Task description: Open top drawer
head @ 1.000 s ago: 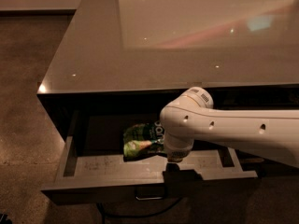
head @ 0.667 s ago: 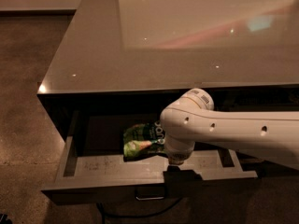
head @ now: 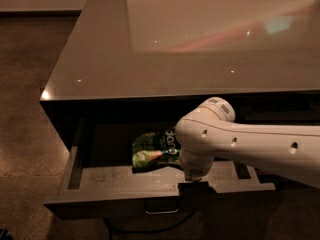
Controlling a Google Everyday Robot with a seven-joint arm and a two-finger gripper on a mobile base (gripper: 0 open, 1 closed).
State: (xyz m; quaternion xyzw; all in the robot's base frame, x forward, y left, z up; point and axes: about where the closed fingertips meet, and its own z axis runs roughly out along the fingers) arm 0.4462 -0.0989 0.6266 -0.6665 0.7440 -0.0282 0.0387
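the top drawer (head: 100,205) stands well out, a green packet (head: 152,151) on its floor, seemingly drawn by the gripper (head: 194,188) at its front lip above the handle (head: 161,210); whether that gripper is clamped or loose i cannot tell.

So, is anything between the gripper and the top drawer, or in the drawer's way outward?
Nothing visible does. The gripper sits at the front edge of the top drawer, which is already out, a green bag inside.

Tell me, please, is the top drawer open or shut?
Open: the drawer stands pulled out from under the counter, its floor and a green bag inside showing. The gripper sits at its front edge.
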